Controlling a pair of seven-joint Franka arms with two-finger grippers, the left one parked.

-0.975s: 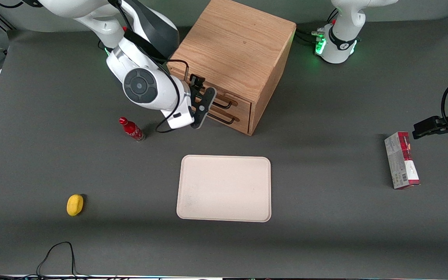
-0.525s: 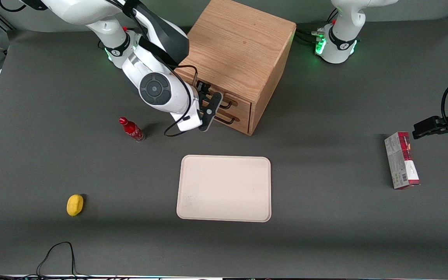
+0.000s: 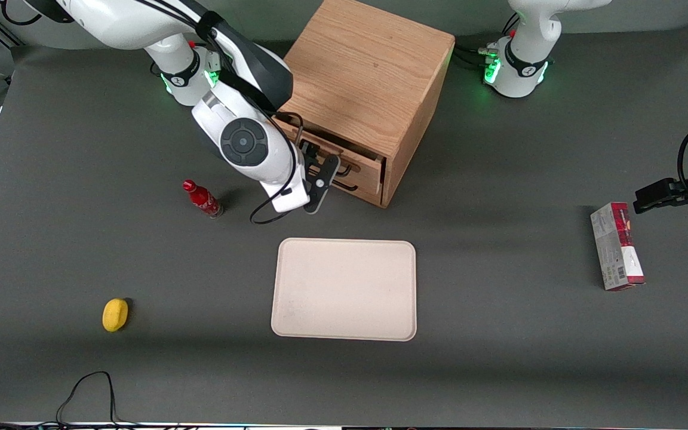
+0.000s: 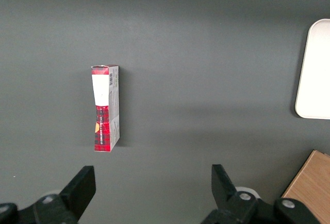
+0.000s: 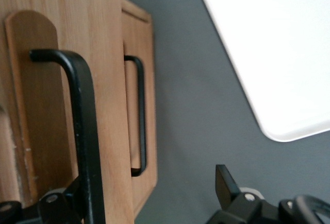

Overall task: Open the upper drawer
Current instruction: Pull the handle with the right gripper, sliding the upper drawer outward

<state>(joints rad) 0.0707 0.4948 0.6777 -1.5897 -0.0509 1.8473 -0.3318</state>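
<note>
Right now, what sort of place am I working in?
Probably a robot lab bench, not a home: a dark matted table with a wooden cabinet, whose upper drawer the gripper is at, plus scattered props like a tray.

Light on my feeds is even and soft, coming from overhead. The cabinet (image 3: 368, 89) throws a broad, soft-edged shadow over the table (image 3: 499, 358) toward the parked arm's end. Green status lights glow at the arm bases. On the right wrist feed, the gripper (image 5: 149, 198) and upper drawer (image 5: 67, 105) handle look blurred, and the tray (image 5: 278, 44) washes out white.
</note>
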